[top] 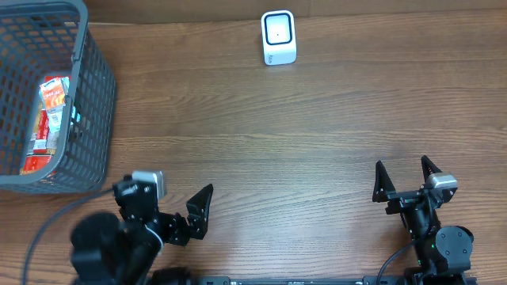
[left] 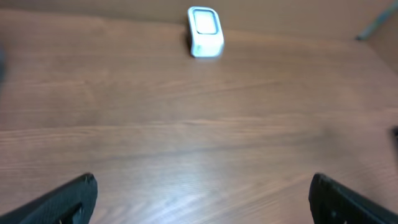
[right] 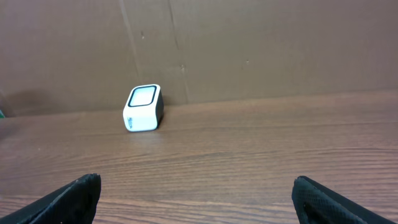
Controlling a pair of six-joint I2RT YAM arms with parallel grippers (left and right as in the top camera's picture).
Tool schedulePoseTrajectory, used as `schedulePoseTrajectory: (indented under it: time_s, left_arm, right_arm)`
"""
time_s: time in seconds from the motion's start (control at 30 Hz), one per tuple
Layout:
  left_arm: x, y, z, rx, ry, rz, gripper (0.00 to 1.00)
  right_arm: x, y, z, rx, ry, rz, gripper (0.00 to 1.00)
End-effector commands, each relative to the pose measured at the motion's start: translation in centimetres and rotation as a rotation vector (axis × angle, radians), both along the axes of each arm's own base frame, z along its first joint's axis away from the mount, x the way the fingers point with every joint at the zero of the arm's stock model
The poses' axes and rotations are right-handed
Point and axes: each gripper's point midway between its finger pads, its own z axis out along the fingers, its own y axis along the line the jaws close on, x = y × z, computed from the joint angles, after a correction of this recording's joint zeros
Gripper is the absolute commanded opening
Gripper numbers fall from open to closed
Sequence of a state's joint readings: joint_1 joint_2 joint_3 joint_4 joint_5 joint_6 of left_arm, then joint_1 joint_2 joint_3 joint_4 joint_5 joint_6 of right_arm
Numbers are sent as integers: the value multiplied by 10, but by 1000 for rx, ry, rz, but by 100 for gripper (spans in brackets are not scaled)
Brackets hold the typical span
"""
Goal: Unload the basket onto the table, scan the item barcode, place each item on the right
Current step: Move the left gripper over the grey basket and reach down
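The item, a red and white packet [top: 52,101], lies among similar packets inside the grey mesh basket [top: 95,95] at the far left. The white barcode scanner [top: 279,38] stands at the back of the table, its dark-rimmed window facing up; the wrist views also show the scanner [left: 204,31] [right: 143,109]. My left gripper [top: 165,199] is at the front left, open and holding nothing, with bare wood between its fingers [left: 74,199]. At the front right my right gripper [top: 402,170] is also open and holds nothing, pointing toward the back wall.
A brown cardboard wall [right: 249,50] runs behind the scanner. A grey cable [top: 47,222] trails from the left gripper back along the left arm. Bare wooden table [top: 277,142] lies between the grippers and the scanner.
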State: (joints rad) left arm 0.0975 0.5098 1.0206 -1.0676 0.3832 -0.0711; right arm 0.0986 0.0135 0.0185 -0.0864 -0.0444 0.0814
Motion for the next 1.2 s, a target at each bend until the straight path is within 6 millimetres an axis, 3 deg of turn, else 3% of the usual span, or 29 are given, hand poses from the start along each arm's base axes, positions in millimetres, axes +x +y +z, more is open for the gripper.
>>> schedulePoseTrajectory:
  time_s: [0.0,0.23,0.27,0.3,0.37,0.5,0.53,0.73,0.8,0.87,1.0,1.17]
  left_arm:
    - [-2,-18,32,-49,86,-109,100]
    - [4,-22,46,-99,276,-128,100]
    - [8,-22,48,-98,276,-128,93]
    - [12,-21,50,-97,273,-128,80]
    - [21,-21,52,-97,269,-127,43]
    - [41,-17,57,-99,316,-114,6]
    - [47,-15,57,-95,333,-107,4]
    - [91,-4,69,-67,369,-72,4]
    - [103,1,75,-51,350,-57,14]
    - [117,11,82,-7,315,-12,31]
    - [142,31,101,67,222,73,56]
    - [167,67,126,100,131,218,65]
  right_arm:
    - [0,-1,-2,-3,-6,-3,100]
    - [0,-1,-2,-3,-6,-3,100]
    - [0,-1,-2,-3,-6,-3,100]
    - [0,-1,-2,-3,-6,-3,100]
    - [0,-1,-2,-3,-6,-3,100]
    - [0,-1,-2,-3,-6,-3,100]
    - [0,-1,-2,-3,-6,-3,100]
    - [0,-1,-2,-3,-6,-3,100]
    - [0,-1,-2,-3,-6,-3,100]
    - [0,-1,-2,-3,-6,-3,100]
    - [0,-1,-2,-3,-6,-3,100]
    - [0,-1,-2,-3,-6,-3,100]
